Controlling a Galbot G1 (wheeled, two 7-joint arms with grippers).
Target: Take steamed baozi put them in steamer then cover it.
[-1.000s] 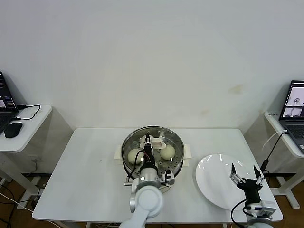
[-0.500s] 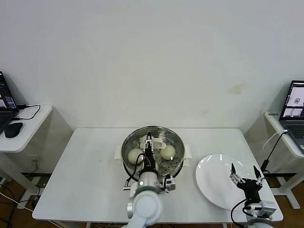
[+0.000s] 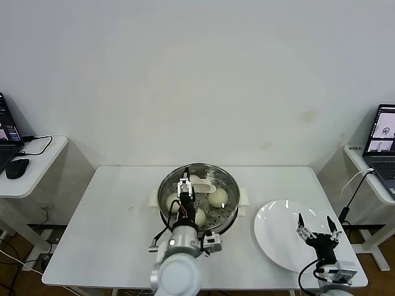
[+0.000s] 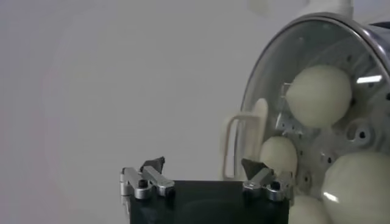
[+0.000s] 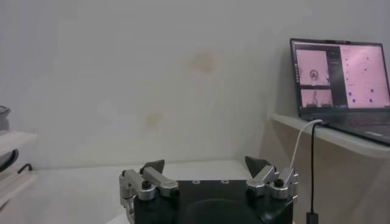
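Observation:
The steamer [image 3: 229, 217] stands mid-table on its cream base. The clear glass cover [image 3: 213, 174] lies on it, its cream handle [image 3: 201, 182] on top. Three baozi show through the glass [image 3: 217, 197], [image 3: 172, 202], [image 3: 199, 216]; a fourth is not clear. My left gripper [image 3: 184, 185] hovers open and empty over the steamer's left half, just left of the handle. In the left wrist view the gripper [image 4: 203, 165] is open beside the handle [image 4: 244, 141], with baozi [image 4: 320, 95] under the cover [image 4: 268, 91]. My right gripper [image 3: 317, 223] [image 5: 207, 164] is open over the plate.
A flat white plate [image 3: 278, 229] lies at the table's right front. Side tables stand on both sides: the left one [image 3: 37, 176] holds a mouse and laptop, the right one a laptop [image 3: 384, 131] with a cable hanging down.
My left gripper has moved left, away from the cover's handle, and the arm has swung left. The cover stays on the steamer. The right arm has not moved.

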